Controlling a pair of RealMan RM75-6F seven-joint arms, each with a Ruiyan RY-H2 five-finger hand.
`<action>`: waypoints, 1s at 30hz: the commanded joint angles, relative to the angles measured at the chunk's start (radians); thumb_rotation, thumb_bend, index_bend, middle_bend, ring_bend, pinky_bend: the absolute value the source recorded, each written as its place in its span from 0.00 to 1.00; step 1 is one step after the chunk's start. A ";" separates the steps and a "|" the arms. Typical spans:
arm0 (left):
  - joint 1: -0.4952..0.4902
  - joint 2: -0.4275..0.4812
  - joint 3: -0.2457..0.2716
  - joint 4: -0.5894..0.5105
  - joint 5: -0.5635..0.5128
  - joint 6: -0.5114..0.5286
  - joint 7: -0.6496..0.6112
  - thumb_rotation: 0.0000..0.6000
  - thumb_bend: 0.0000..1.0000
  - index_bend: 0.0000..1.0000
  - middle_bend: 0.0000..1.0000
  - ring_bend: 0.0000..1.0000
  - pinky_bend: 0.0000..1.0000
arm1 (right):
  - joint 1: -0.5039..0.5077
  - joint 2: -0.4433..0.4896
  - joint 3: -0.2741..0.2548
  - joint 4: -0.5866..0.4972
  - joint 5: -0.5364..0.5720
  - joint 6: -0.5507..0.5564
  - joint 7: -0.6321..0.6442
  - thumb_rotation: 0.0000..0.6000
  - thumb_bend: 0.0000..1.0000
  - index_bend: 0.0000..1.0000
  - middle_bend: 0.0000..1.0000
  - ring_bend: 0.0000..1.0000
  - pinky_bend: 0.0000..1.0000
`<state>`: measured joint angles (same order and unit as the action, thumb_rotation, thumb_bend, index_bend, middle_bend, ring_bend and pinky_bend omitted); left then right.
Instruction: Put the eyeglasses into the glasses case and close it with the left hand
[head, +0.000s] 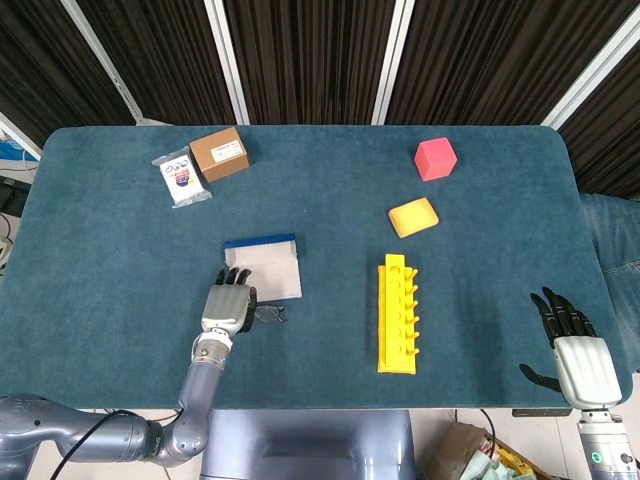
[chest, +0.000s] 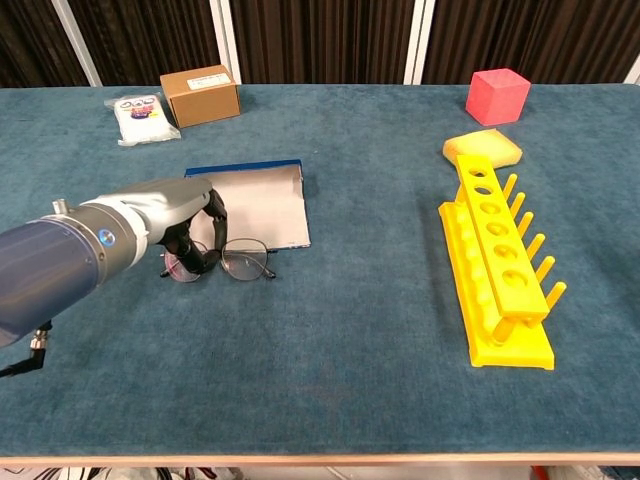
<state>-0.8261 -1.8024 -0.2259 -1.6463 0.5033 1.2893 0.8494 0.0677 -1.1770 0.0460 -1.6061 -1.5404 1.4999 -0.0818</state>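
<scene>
My left hand (chest: 178, 225) (head: 228, 305) holds the thin-framed eyeglasses (chest: 232, 263) (head: 269, 313) by their left part, fingers curled around the frame, resting on the cloth. They lie just in front of the open glasses case (chest: 258, 205) (head: 266, 266), a flat grey box with a blue far edge, lying open at the table's middle left. My right hand (head: 575, 350) rests with fingers spread beyond the table's near right corner, holding nothing; the chest view does not show it.
A yellow peg rack (chest: 497, 265) stands at the right, with a yellow sponge (chest: 482, 148) and a pink cube (chest: 496, 95) behind it. A brown cardboard box (chest: 200, 94) and a small white packet (chest: 139, 115) lie at the far left.
</scene>
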 joint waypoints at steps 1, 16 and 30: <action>-0.002 0.010 -0.011 -0.020 0.000 0.010 0.008 1.00 0.47 0.54 0.11 0.00 0.00 | 0.000 0.000 0.000 0.000 0.000 0.001 -0.001 1.00 0.13 0.00 0.00 0.08 0.19; -0.117 -0.023 -0.167 0.050 -0.112 0.071 0.140 1.00 0.47 0.54 0.11 0.00 0.00 | -0.001 -0.001 -0.001 -0.004 0.006 -0.003 -0.006 1.00 0.14 0.00 0.00 0.08 0.19; -0.215 -0.145 -0.219 0.315 -0.111 0.046 0.157 1.00 0.47 0.54 0.09 0.00 0.00 | -0.001 0.006 -0.001 -0.011 0.016 -0.014 -0.003 1.00 0.14 0.00 0.00 0.09 0.19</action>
<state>-1.0294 -1.9290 -0.4425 -1.3597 0.3858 1.3459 1.0092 0.0669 -1.1713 0.0452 -1.6172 -1.5242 1.4864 -0.0846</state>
